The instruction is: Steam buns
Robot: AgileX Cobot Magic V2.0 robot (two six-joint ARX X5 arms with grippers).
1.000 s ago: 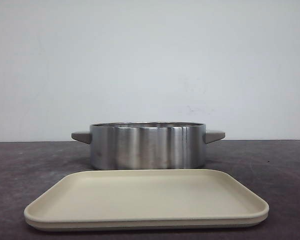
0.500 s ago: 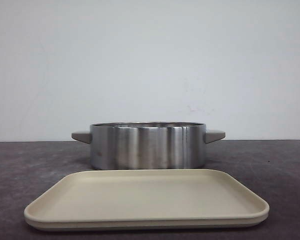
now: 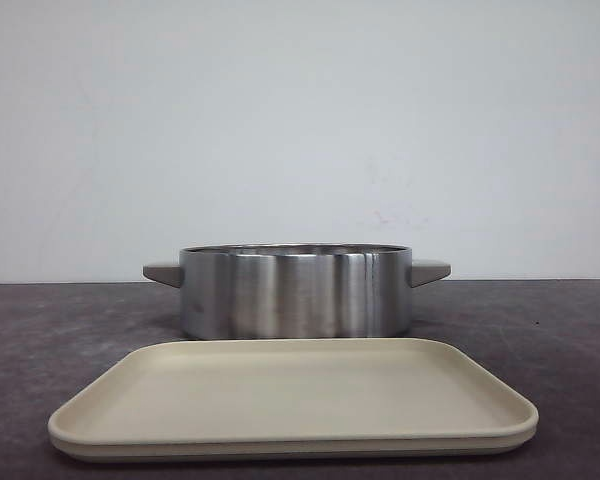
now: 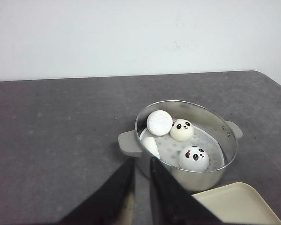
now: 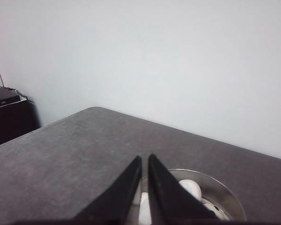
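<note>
In the left wrist view, a steel pot (image 4: 215, 168) with grey handles holds white buns on its perforated insert. One panda-faced bun (image 4: 182, 130) and another (image 4: 194, 158) sit upright. A third bun (image 4: 159, 123) is tipped with its flat underside showing, and a fourth (image 4: 150, 146) lies against the near wall. My left gripper (image 4: 141, 161) is shut and empty, high above the table. My right gripper (image 5: 144, 158) is shut and empty above the pot (image 5: 227, 190), where buns (image 5: 191, 187) partly show. In the front view the pot (image 3: 296, 290) hides the buns and no gripper shows.
A beige rectangular tray (image 3: 292, 400) lies in front of the pot on the dark grey table (image 3: 60, 330); its corner shows in the left wrist view (image 4: 239, 206). A white wall stands behind. A dark object (image 5: 4, 96) stands beyond the table's far edge.
</note>
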